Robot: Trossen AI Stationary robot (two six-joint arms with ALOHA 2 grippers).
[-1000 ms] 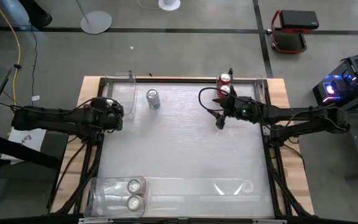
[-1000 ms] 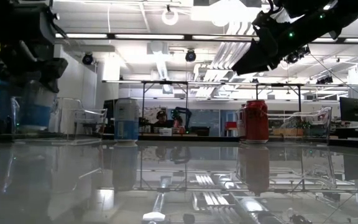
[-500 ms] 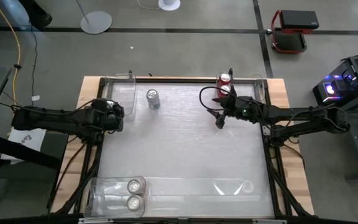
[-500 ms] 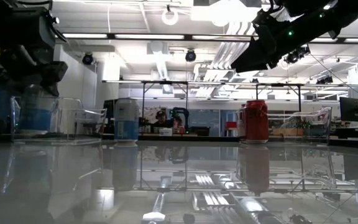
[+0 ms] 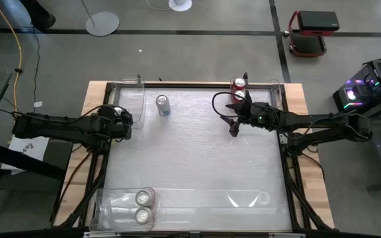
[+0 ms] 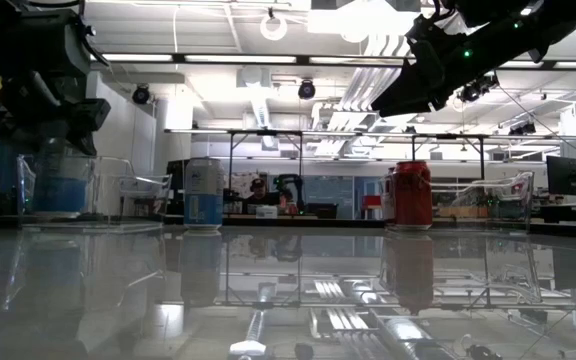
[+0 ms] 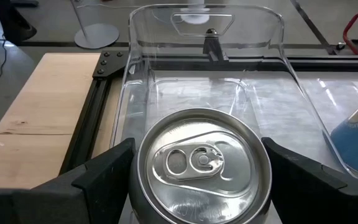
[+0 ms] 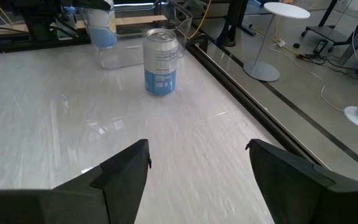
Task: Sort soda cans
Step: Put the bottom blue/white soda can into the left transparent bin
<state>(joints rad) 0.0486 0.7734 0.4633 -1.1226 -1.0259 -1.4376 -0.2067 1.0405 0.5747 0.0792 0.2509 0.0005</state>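
Observation:
My left gripper (image 7: pixel 201 186) is shut on a silver soda can (image 7: pixel 201 163), seen top-on, inside the clear far-left bin (image 7: pixel 207 37). The low view shows this can (image 6: pixel 60 190) through the bin wall, close to the floor. A silver-blue can (image 5: pixel 163 104) stands upright on the table beside the bin. Two red cans (image 5: pixel 239 84) stand at the far edge, just beyond my right gripper (image 5: pixel 233 127). That gripper is open above the table with nothing between its fingers (image 8: pixel 126 180). My left gripper pinches the silver can's upper body just below the rim (image 7: pixel 143 186) between its two fingers, one on each side. The can is upright. Whether its base rests on the bin floor cannot be told.
A clear bin (image 5: pixel 111 205) at the near-left corner holds two cans (image 5: pixel 141 205). Another clear bin (image 5: pixel 247 198) lies at the near-right. A clear bin (image 5: pixel 276 92) sits at the far-right corner. The table's middle (image 5: pixel 190 152) is bare.
In the low view the left gripper and its can have sunk a little inside the far-left bin. The right arm has kept still.

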